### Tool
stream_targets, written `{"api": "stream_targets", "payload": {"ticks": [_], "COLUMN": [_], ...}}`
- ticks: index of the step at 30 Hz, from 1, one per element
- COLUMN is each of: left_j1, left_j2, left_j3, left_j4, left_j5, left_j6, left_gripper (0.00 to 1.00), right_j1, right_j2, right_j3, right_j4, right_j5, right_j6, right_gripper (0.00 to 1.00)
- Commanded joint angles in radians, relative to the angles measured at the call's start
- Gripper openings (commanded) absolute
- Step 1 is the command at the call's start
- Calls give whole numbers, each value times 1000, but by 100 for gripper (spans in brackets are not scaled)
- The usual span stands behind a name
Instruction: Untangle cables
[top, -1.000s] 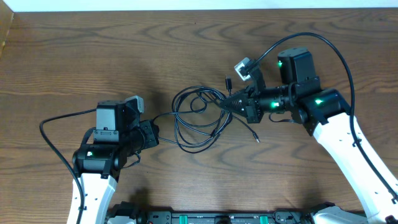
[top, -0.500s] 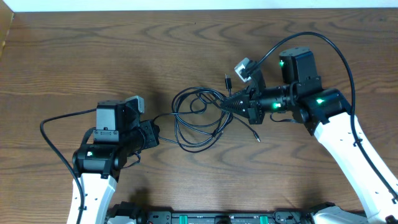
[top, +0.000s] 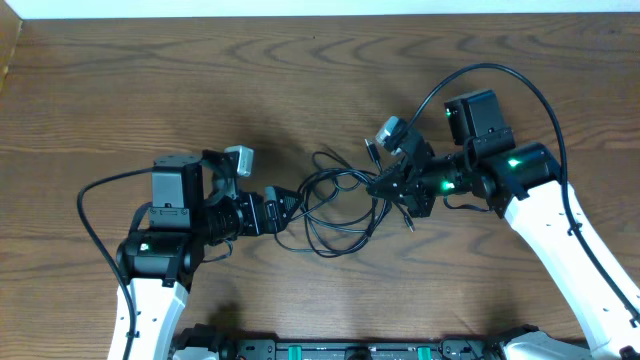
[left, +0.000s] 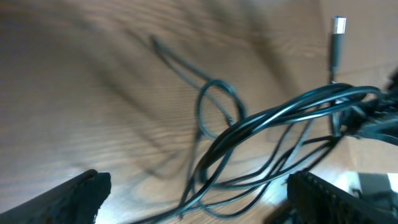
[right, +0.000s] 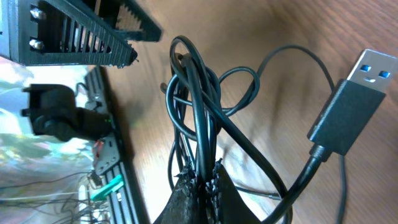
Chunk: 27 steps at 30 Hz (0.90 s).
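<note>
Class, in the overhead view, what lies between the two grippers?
The tangle of black cables fills that stretch, as the overhead view shows. The open left gripper sits at its edge, and the right gripper is shut on a bundle.

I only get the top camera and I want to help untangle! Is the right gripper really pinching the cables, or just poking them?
Observer: Pinching. Its wrist camera shows the right gripper shut on several black strands of the cables at once.
Operator: Is the left gripper grabbing too?
Observer: No. Its wrist camera shows the left gripper open, fingers far apart, with strands passing between them but not clamped.
Operator: Any plugs I can't see well?
Observer: Yes. A USB plug with a blue inside shows close to the right wrist camera, outside the pinch.
</note>
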Motion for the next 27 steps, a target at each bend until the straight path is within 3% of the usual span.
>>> {"api": "stream_targets", "payload": {"ticks": [1, 6, 9, 10, 11, 15, 17, 20, 27], "left_j1": [-10, -52, -83, -91, -97, -101, -101, -101, -101], "left_j2": [2, 2, 2, 2, 2, 2, 2, 2, 2], "left_j3": [5, 5, 5, 5, 5, 5, 5, 5, 5], "left_j4": [24, 36, 38, 37, 37, 29, 21, 9, 10], "left_j5": [101, 89, 20, -15, -43, -220, -347, -454, -462], "left_j6": [81, 82, 81, 81, 80, 20, -68, -171, -261], "left_gripper": [89, 81, 58, 43, 36, 19, 8, 8, 7], "right_j1": [12, 12, 12, 12, 12, 12, 12, 12, 12], "right_j2": [-10, -10, -10, -10, -10, -10, -10, -10, -10], "right_j3": [0, 0, 0, 0, 0, 0, 0, 0, 0], "right_j4": [3, 3, 3, 2, 0, -18, -37, -74, -84], "right_j5": [-152, -301, -359, -362, -356, -164, 124, 446, 554], "right_j6": [22, 42, 42, 43, 42, 78, 218, 388, 427], "right_gripper": [1, 1, 1, 1, 1, 1, 1, 1, 1]}}
